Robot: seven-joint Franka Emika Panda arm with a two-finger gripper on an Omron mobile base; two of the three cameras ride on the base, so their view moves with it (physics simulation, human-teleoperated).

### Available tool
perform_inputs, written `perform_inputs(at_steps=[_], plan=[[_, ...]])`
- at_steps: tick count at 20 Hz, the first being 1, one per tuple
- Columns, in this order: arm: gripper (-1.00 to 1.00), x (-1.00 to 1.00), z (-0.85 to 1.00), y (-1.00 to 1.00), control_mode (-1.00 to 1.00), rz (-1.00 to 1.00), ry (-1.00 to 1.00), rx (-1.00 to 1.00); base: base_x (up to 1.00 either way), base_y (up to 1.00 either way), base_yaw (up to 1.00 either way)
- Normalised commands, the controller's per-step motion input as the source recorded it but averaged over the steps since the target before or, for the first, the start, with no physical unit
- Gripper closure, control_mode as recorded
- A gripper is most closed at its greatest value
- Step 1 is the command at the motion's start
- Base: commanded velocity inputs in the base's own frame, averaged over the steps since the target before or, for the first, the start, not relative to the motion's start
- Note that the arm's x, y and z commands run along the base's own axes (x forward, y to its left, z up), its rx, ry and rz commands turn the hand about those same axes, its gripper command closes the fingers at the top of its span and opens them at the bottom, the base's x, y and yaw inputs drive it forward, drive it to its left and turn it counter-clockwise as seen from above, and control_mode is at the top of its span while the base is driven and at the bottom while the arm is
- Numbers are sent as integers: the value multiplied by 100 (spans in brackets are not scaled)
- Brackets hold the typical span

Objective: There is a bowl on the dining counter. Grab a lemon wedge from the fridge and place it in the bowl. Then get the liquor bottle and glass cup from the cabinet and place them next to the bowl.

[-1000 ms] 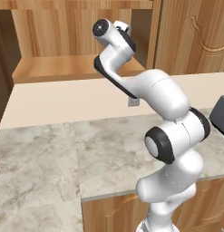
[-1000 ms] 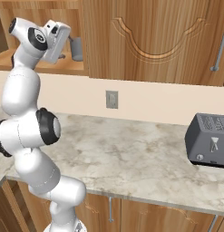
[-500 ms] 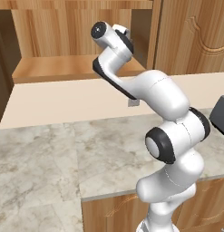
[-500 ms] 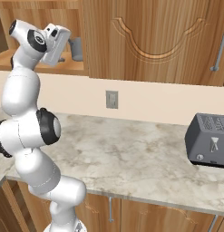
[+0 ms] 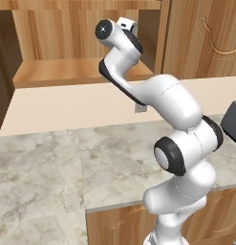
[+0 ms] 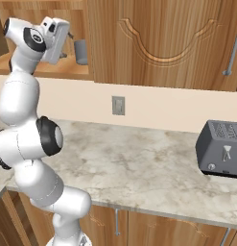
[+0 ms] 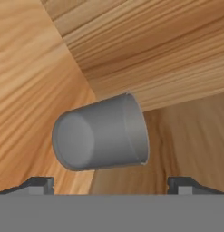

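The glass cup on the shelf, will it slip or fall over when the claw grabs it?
The glass cup looks smooth and plain, so it may slip a little. It is taller than it is wide, so it could tip if knocked. The open claw sits wide on both sides of it, so a centred squeeze seems likely.

We count one cup (image 7: 100, 133) on the one cabinet (image 6: 153, 38) shelf, and one toaster (image 6: 221, 150) on one counter (image 6: 139, 163). One wall outlet (image 6: 118, 105), three door handles in sight.
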Motion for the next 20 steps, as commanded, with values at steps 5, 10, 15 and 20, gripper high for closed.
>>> perform_inputs(at_steps=[5, 10, 15, 20], plan=[[-100, 17, 8, 17, -100, 1, -7, -16, 0, 0, 0], [-100, 28, -7, 0, -100, 0, 2, -14, 0, 0, 0], [-100, 31, 0, -8, -100, 0, 12, -4, 0, 0, 0], [-100, 27, 0, -5, -100, 0, 9, 0, 0, 0, 0]])
